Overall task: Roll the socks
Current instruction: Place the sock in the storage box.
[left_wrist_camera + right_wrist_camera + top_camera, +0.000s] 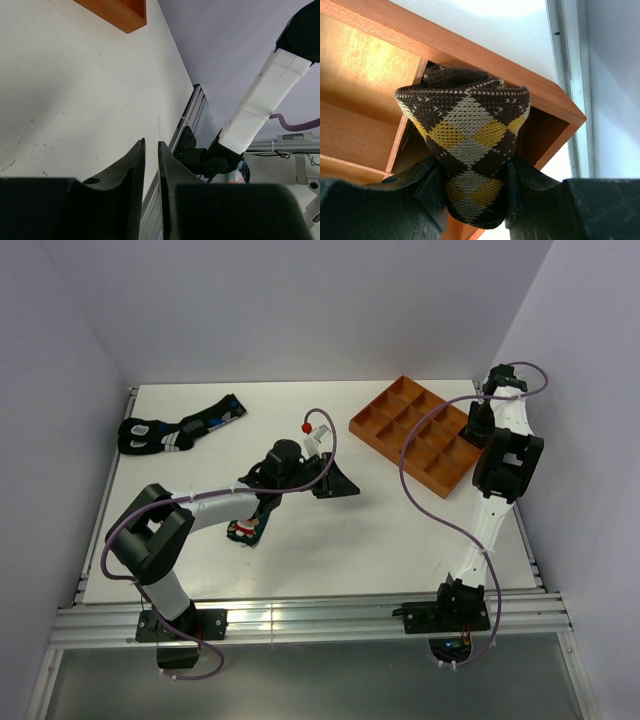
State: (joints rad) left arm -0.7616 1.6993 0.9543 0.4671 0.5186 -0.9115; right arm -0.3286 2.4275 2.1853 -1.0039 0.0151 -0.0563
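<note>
The rolled sock (465,130) is a knit of brown, mustard-yellow and pale grey diamonds with fine dotted lines, wound into a stubby cylinder with its dark spiral showing at the top. The right gripper (472,185) clamps it upright between its two black fingers (432,185), over a corner compartment of the tray (370,20). That tray is one shallow box of smooth orange-brown wood, split by thin walls into a grid of small square cells. From above it sits slanted at the far right of the table (380,540), with the right gripper (478,423) above its right end.

A second sock, the teal sock (245,530), is small and dark green with a red-and-white patch. It lies on the white tabletop just under the left arm's forearm, which hides part of it. Near the far left corner, well apart from both, lie dark socks (180,428) with blue and white patches; their number cannot be told.

The left gripper (151,145) hangs above bare table near the middle, its two fingers drawn almost together with only a thin slit between them, holding nothing.
</note>
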